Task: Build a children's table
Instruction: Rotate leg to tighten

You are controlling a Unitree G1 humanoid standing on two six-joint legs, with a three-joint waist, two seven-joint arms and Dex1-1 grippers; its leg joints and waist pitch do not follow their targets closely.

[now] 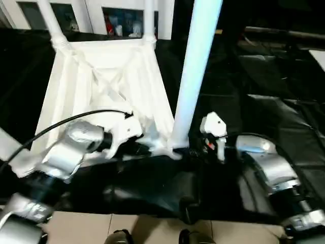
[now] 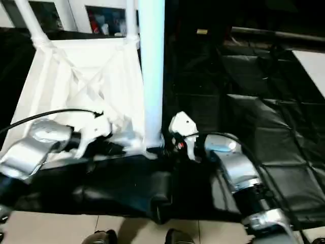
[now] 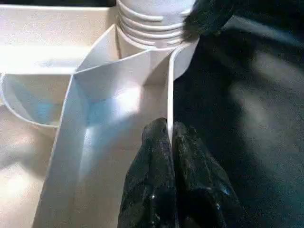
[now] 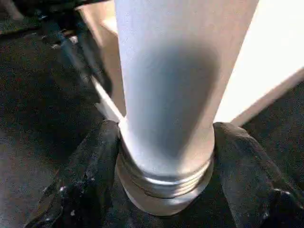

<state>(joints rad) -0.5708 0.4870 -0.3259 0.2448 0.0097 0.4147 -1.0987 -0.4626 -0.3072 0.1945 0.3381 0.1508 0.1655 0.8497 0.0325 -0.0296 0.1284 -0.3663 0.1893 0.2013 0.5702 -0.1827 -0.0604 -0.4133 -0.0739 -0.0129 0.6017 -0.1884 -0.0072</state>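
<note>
The children's table top (image 1: 101, 86) lies upside down on a black mat, ribbed underside up. Two white legs (image 1: 51, 20) (image 1: 149, 20) stand in its far corner sockets. A third leg (image 1: 195, 66) stands upright at the near right corner, its threaded base (image 4: 164, 185) at the socket (image 3: 152, 28). My right gripper (image 4: 164, 137) is shut on this leg just above the thread, one black finger (image 4: 85, 175) pressing each side. My left gripper (image 3: 169, 130) is shut on the thin rim wall (image 3: 169, 85) of the table top, close to that corner.
The black mat (image 1: 264, 101) spreads wide to the right and toward me. A white glass-door cabinet (image 1: 117, 20) stands behind the table top. A strip of pale floor (image 1: 152, 229) runs along the near edge. A black cable (image 1: 61, 124) arcs over my left forearm.
</note>
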